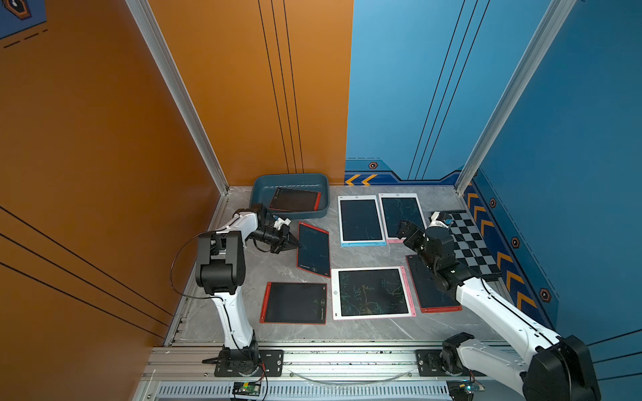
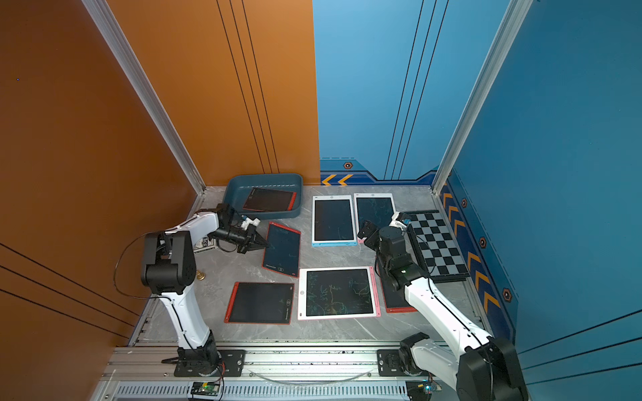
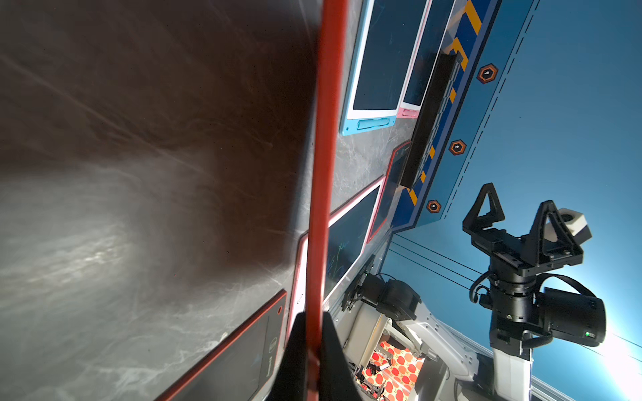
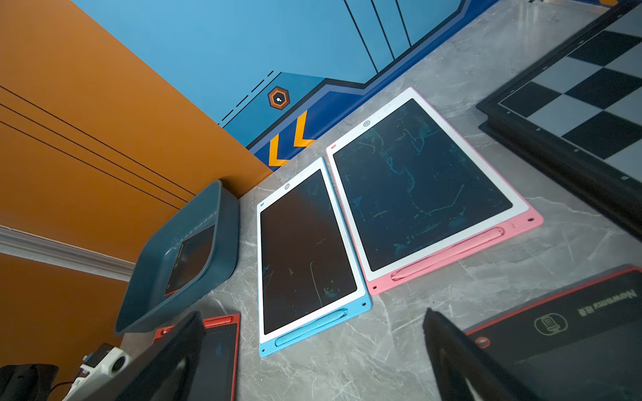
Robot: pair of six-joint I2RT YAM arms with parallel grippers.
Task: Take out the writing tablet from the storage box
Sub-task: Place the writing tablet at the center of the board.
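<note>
The dark teal storage box [image 1: 264, 189] stands at the back left by the orange wall, and a red-framed writing tablet [image 1: 294, 200] lies inside it. A second red-framed writing tablet [image 1: 314, 250] is out in front of the box on the table. My left gripper [image 1: 296, 245] is shut on its left edge. In the left wrist view that red edge [image 3: 324, 156] runs straight out from between the closed jaws [image 3: 313, 347]. My right gripper [image 1: 404, 230] hangs open over a pink-framed tablet [image 1: 404, 210], holding nothing. Its wrist view shows the blue-framed and pink-framed tablets between the fingers [image 4: 312, 347].
Several more tablets lie flat on the grey marble table: a blue-framed one [image 1: 361, 220], a large pink one [image 1: 373, 293], a red one [image 1: 294, 302], and a red one [image 1: 429, 291] under the right arm. A black-and-white chequered board [image 1: 474, 244] lies at the right wall.
</note>
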